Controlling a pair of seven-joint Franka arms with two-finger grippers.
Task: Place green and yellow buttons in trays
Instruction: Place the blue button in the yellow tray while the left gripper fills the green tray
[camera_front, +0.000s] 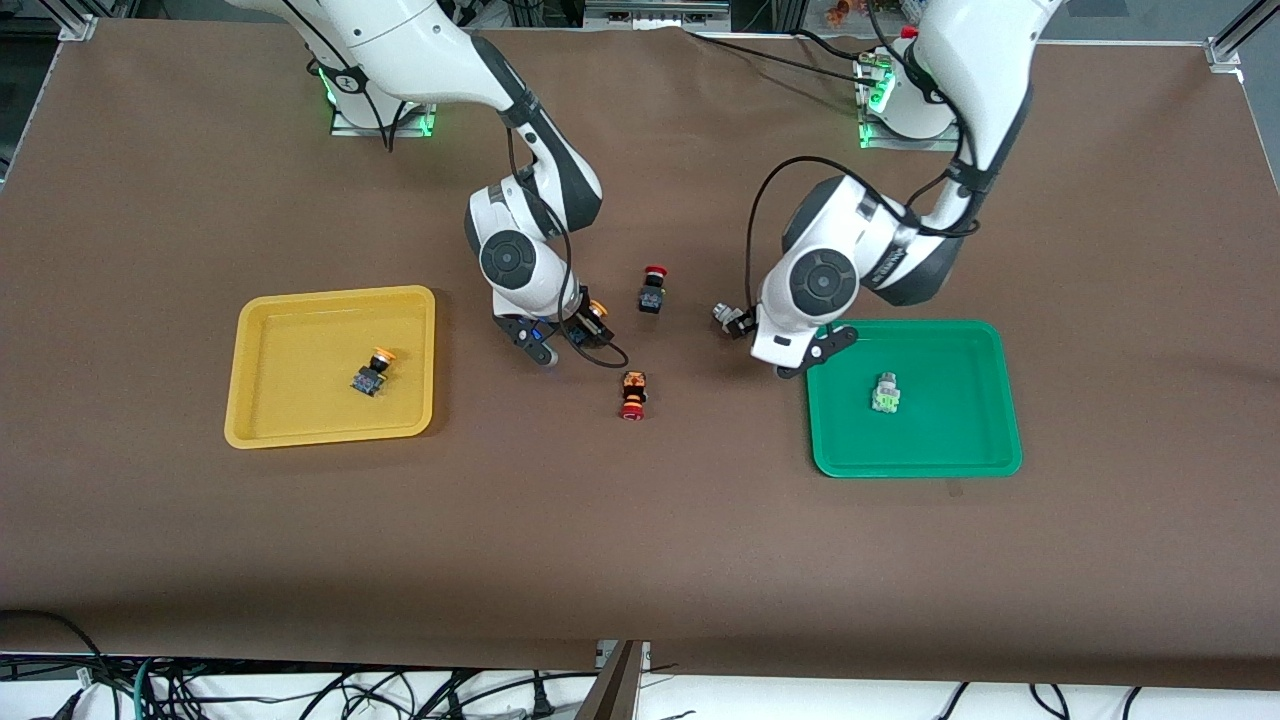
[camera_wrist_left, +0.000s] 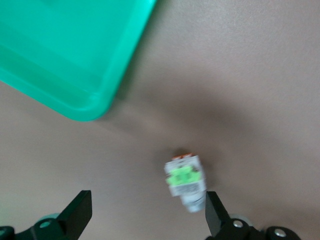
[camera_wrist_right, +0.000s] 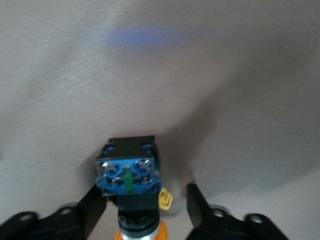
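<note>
A yellow tray (camera_front: 262, 330) holds one yellow-capped button (camera_front: 373, 372). A green tray (camera_front: 950, 440) holds one green-faced button (camera_front: 886, 392). My right gripper (camera_front: 563, 340) is low over the table between the trays, open, with the second yellow-capped black-and-blue button (camera_front: 592, 320) between its fingers. In the right wrist view the button (camera_wrist_right: 129, 175) lies against one finger (camera_wrist_right: 92, 210), apart from the other. My left gripper (camera_front: 735, 322) is open beside the green tray's corner. In the left wrist view (camera_wrist_left: 147, 217) the second green-faced button (camera_wrist_left: 186, 180) lies on the table close to one finger (camera_wrist_left: 215, 215).
A red-capped black switch (camera_front: 652, 290) stands between the two grippers. A red-capped switch with an orange body (camera_front: 633, 394) lies nearer the front camera than that. The green tray's corner (camera_wrist_left: 85, 107) shows in the left wrist view.
</note>
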